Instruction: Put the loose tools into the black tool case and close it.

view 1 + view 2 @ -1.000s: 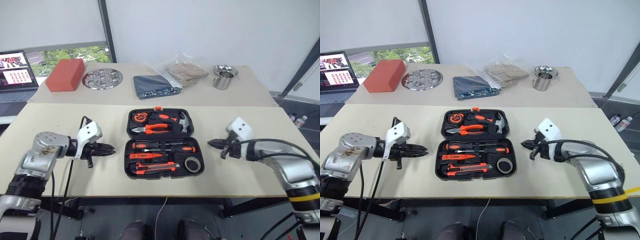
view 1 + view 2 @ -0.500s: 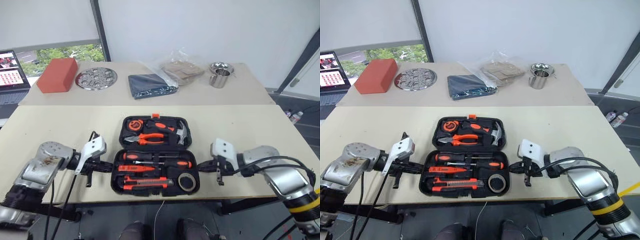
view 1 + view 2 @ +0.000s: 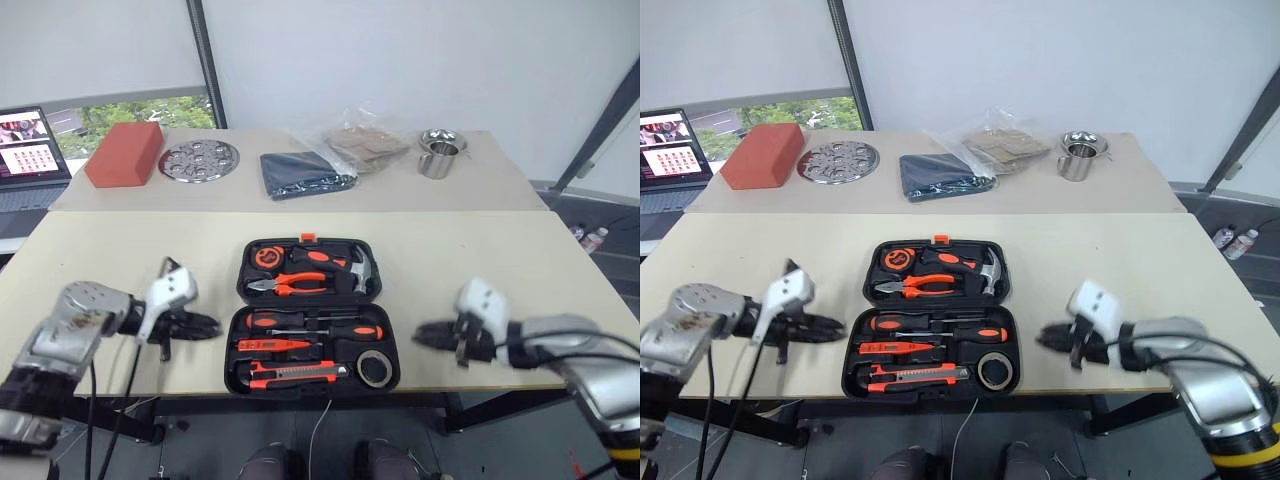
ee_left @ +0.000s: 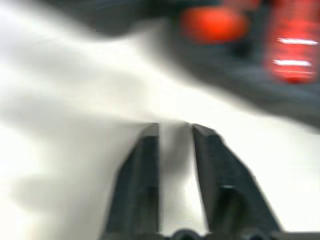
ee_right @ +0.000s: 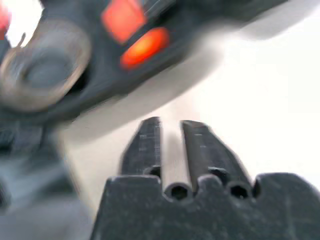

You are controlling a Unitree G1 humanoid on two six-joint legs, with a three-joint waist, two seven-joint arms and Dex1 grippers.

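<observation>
Beige tabletop carries the black tool case, lying open at centre with both screwdrivers, tester, utility knife and tape roll seated in its near half. My left gripper sits just beside its left edge, jaws slightly parted, grasping nothing. My right gripper sits just beside its right edge, jaws likewise slightly parted, empty.

Black tool case — orange-and-black screwdrivers, grey tape roll, orange latch — on a beige surface; red block, dark blue cloth.
</observation>
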